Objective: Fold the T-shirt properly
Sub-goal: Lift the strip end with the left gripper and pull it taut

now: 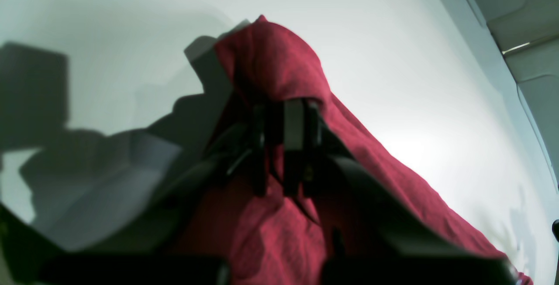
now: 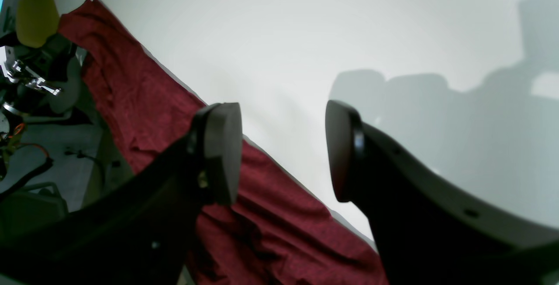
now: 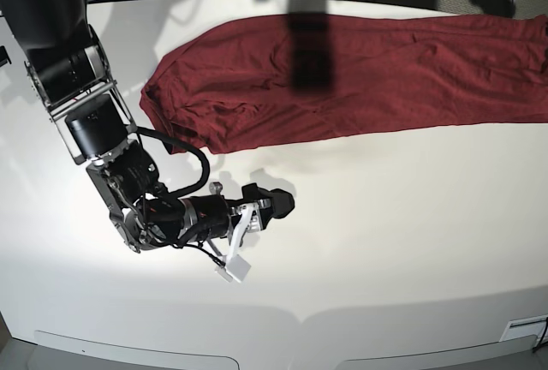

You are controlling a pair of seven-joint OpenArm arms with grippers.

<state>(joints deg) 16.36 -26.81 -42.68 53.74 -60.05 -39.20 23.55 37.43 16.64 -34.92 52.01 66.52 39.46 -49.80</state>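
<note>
- Closest to our lens, in the left wrist view, our left gripper (image 1: 286,134) is clenched on a bunch of the dark red, thin, wrinkly knit T-shirt (image 1: 279,62); cloth humps over the fingertips and trails off toward 5 o'clock across the white table (image 1: 109,23).
- Left arm itself is out of the base view; only a dark bar of shadow crosses the shirt at 12 o'clock there.
- Our right gripper (image 2: 284,149) is released, jaws standing wide apart with nothing between them, bare table and some of the shirt behind. In the base view it (image 3: 272,204) hovers near the middle of the table, well apart from the cloth.
- T-shirt (image 3: 360,79) lies as one long band along the far edge of the table (image 3: 385,241), from about 10 o'clock to 2 o'clock, running off the frame at 3 o'clock. Its end at 10 o'clock is rounded and rumpled.
- Progress, as we judge it: early to middling. Cloth looks gathered lengthwise into a strip, but no neat rectangle is visible.
- Left to do, by our reckoning: crosswise folds, smoothing wrinkles, and bringing the right arm in.
</note>
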